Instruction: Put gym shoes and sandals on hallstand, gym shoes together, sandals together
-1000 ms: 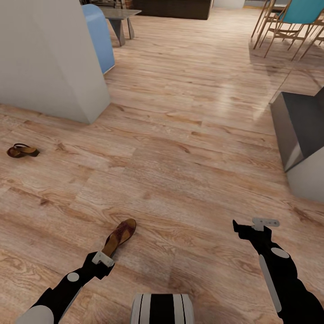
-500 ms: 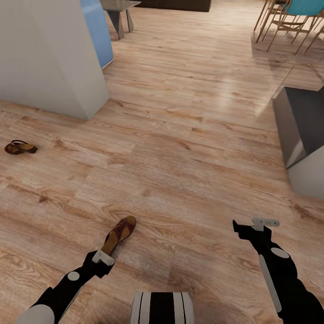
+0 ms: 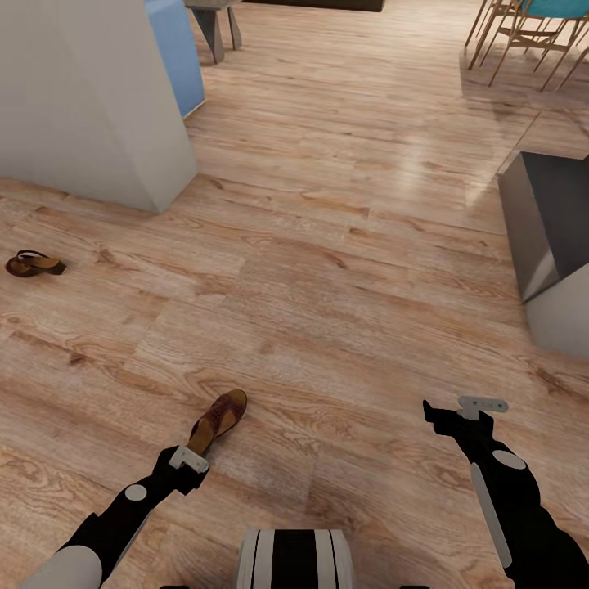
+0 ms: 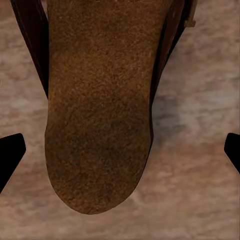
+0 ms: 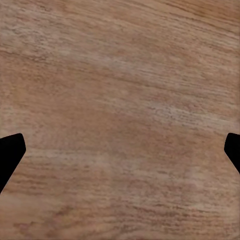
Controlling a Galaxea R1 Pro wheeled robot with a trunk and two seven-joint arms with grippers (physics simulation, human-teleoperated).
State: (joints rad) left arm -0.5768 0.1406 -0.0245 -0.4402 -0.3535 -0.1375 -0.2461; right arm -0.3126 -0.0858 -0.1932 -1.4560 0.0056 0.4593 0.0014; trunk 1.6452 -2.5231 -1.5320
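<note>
A brown sandal [image 3: 218, 418] lies on the corridor floor [image 3: 343, 270] just ahead of my left gripper [image 3: 189, 459]. In the left wrist view the sandal's heel end and reddish-brown footbed [image 4: 100, 110] sit between the black fingertips [image 4: 10, 156], which stand wide apart and clear of it. The left gripper [image 4: 120, 152] is open. The second sandal [image 3: 33, 263] rests far off at the left edge. My right gripper [image 3: 468, 406] hangs open over bare planks [image 5: 120, 100]. The gym shoes and the hallstand are out of view.
A tall white block [image 3: 90, 98] stands at the back left with a blue seat [image 3: 176, 53] behind it. A dark grey box [image 3: 548, 237] sits at the right edge. Chairs [image 3: 523, 33] stand at the far right.
The whole picture has shifted a little, so the camera moved. My left gripper has edged slightly closer over the near sandal's heel. The right arm has stayed put.
</note>
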